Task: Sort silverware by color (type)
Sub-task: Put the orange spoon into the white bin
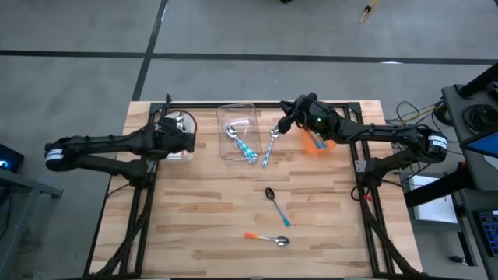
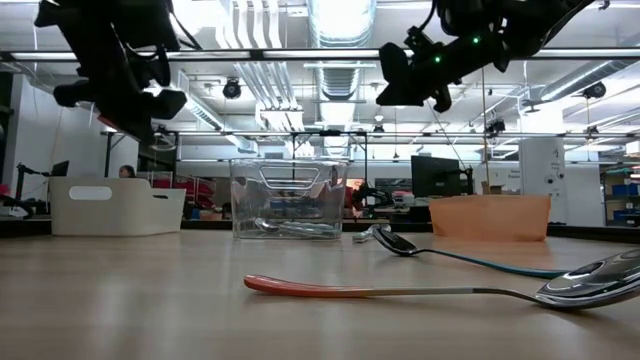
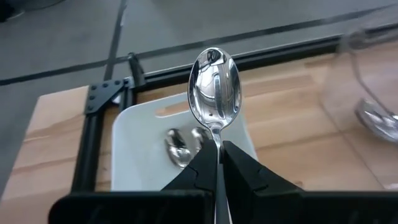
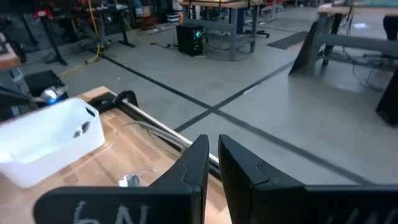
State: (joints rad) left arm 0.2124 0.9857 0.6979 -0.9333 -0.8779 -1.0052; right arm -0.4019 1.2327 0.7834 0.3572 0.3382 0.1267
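My left gripper (image 3: 219, 149) hangs over the white bin (image 3: 140, 124) at the table's far left, shut on a silver spoon (image 3: 215, 90). Two more silver spoons (image 3: 180, 146) lie on that bin's floor. My right gripper (image 4: 213, 155) is shut with nothing between its fingers. It hovers high near the far edge (image 1: 286, 120), between the clear bin (image 1: 239, 132) and the orange bin (image 1: 319, 141). On the table lie a blue-handled spoon (image 1: 270, 146) beside the clear bin, a dark-bowled teal-handled spoon (image 1: 276, 206) and an orange-handled spoon (image 1: 268, 238). My left gripper pinches the silver spoon between its two fingers at the neck (image 3: 217, 134), just behind the bowl. The fingers lie along the spoon and slant down toward the table's far side. The bowl sticks out past the fingertips, clear above the white bin. The handle shows between the fingers.
The clear bin holds several blue-handled spoons (image 1: 243, 138). A dark metal frame (image 1: 257, 103) runs along the table's far edge and sides. Bare wood lies across the near half around the two loose spoons.
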